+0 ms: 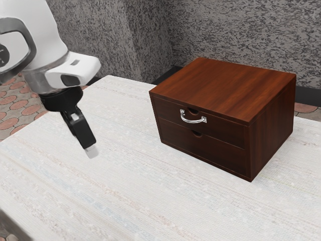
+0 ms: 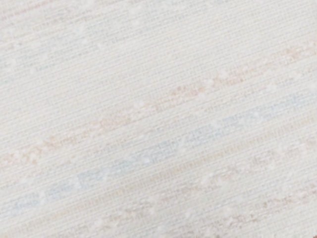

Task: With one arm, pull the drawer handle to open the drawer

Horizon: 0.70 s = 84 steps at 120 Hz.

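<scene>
Nothing of the task is done yet. The dark wooden cabinet (image 1: pixel 225 80) stands on the counter (image 1: pixel 125 191), toward the exterior view's right. Its upper drawer (image 1: pixel 225 128), which carries the silver handle (image 1: pixel 193 118), sits flush and shut. The pincer (image 1: pixel 90 149) hangs over bare counter, well apart from the handle. I cannot tell whether it is open or closed. What is left, as I judge: to reach the handle, grip it and pull.

Arm (image 1: pixel 45 55) cut off at the exterior view's upper left edge, cabinet (image 1: pixel 225 85) with back and far side hidden, lower drawer (image 1: pixel 215 150) with pull too small to tell, surface (image 1: pixel 150 201) cut by lower and right edges, its weave blurred in the wrist view
</scene>
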{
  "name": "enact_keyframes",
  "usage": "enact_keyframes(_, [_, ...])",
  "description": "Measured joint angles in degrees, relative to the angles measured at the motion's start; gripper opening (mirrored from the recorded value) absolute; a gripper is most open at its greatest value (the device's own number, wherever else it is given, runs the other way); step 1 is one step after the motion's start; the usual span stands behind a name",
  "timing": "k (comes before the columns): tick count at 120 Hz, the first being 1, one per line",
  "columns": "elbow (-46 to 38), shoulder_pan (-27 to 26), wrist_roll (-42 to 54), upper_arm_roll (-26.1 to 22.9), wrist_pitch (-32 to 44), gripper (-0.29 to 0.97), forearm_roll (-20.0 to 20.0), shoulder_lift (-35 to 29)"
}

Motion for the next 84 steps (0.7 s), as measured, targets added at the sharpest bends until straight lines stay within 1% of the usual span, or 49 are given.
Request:
enact_keyframes(16, [-0.62,0.1,12.26,-1.29,1.63,0.68,0.12,1.21])
enact_keyframes(22, [-3.34,0.17,16.13,-0.73,4.01,0.68,0.07,0.56])
enact_keyframes(33, [-9.9,0.04,21.98,0.94,10.62,0.68,-0.04,-1.17])
enact_keyframes(47, [-14.27,-0.68,27.54,0.15,20.4,0.68,-0.32,-1.76])
enact_keyframes(66, [-16.79,-1.42,34.55,-1.74,33.42,0.68,-0.54,-1.44])
enact_keyframes(84, [-17.39,-2.43,41.29,-1.45,41.26,0.68,-0.5,0.33])
